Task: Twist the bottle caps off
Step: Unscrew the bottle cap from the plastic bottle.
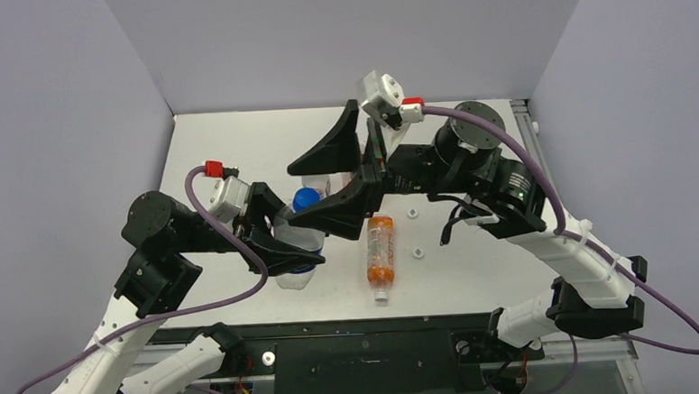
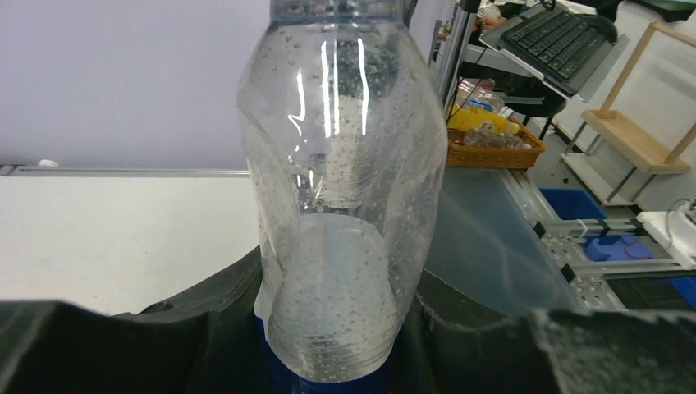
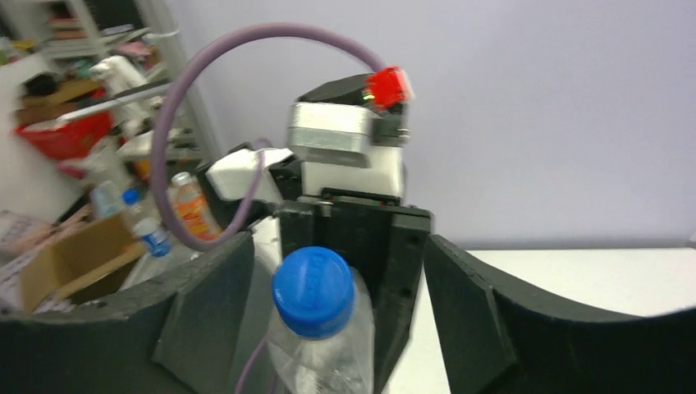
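My left claw (image 1: 288, 257) was pinched on the lower body of the clear, dimpled plastic bottle (image 2: 345, 205), neck up. I judged this was to stop the body turning with its lid. The round blue plastic screw cap (image 3: 313, 289) sat on the neck between the spread fingers of my right claw (image 3: 336, 271), seemingly touching neither. A slim orange plastic bottle (image 1: 380, 249) lay on the white desk (image 1: 235, 149) just beside, with two loose small white caps (image 1: 413, 213) beyond it.
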Robot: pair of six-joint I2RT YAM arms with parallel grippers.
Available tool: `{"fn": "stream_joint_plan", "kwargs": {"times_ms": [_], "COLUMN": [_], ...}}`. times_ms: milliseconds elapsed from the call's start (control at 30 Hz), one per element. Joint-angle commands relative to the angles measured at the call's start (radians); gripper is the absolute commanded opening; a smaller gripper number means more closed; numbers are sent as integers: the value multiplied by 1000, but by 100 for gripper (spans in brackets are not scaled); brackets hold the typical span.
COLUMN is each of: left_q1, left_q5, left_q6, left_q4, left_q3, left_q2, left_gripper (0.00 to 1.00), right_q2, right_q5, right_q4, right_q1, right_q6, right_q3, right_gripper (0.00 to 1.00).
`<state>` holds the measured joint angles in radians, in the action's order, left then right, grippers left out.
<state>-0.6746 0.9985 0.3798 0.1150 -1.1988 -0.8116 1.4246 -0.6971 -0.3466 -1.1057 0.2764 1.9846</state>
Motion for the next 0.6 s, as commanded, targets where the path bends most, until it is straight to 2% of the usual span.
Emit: {"fn": "stream_joint_plan", "kwargs": {"times_ms": [0,100,200,267,400,567], "left_q1": [1,1,0,1,0,0], "left_q5": [-148,-298,-451,-529,-616,-651], "left_q6": [-105,-213,-298,-339,-396,-418], "left_q4": [-12,22,48,71,83,84], "left_q3": [-10,13,26,24,31,35], "left_q2": [21,26,20,8,-1,-1], "left_gripper": [0,0,0,0,0,0], "right_q2": [-102,-100,-33,45,151,173], "right_q5": [374,723,929,1045,1107,1120], "right_q4": [-43,-56,-114,-203,-295,-279], "right_q1": [-24,-84,-163,-187,-208,-206], "right_q6": [-63,-97,-129,-146,-151,-136], "right_q3": [16,14,59,194,322,330], "right_gripper": [75,77,78,78,75,58]}}
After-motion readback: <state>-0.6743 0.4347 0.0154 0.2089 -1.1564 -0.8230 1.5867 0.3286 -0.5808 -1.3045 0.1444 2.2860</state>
